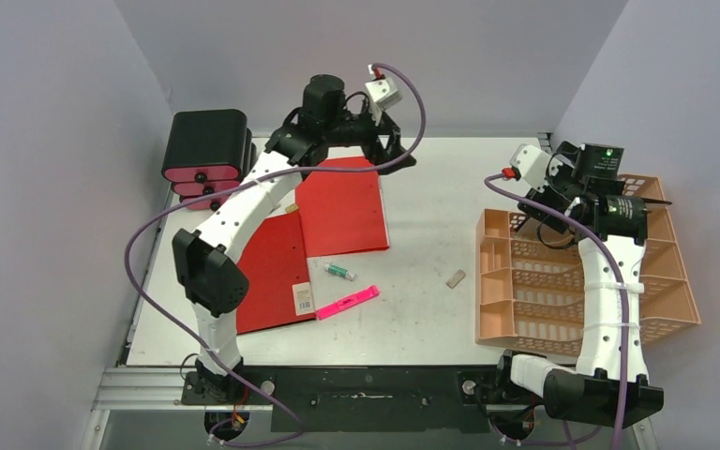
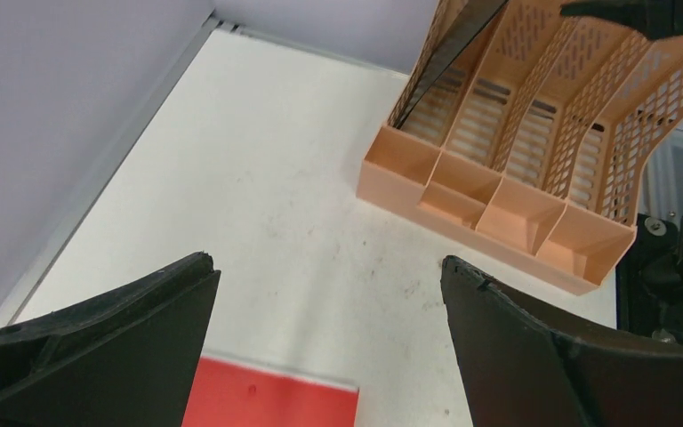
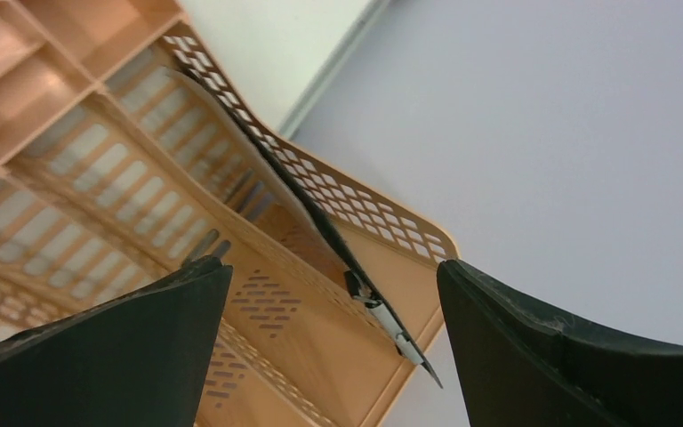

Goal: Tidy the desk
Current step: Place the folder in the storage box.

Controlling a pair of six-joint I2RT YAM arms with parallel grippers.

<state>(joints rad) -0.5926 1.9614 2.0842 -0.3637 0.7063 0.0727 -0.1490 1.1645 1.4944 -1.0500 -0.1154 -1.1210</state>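
Note:
The white desk (image 1: 431,216) carries two red folders (image 1: 337,206), one overlapping the other, a green-capped tube (image 1: 339,272), a pink highlighter (image 1: 347,302) and a small grey eraser (image 1: 456,277). My left gripper (image 1: 398,155) hangs open above the far edge of the upper folder. In the left wrist view that gripper (image 2: 329,267) has bare desk (image 2: 258,178) between its fingers and a red folder corner (image 2: 276,396) below. My right gripper (image 1: 548,220) is open over the orange rack (image 1: 572,272). In the right wrist view it (image 3: 333,267) is empty, above a black clipboard (image 3: 320,222) standing in a rack slot (image 3: 258,294).
A black drawer box with pink drawers (image 1: 208,155) stands at the far left corner. The orange rack (image 2: 516,178) fills the right side of the desk, and grey walls enclose the left, back and right. A black rail runs along the near edge.

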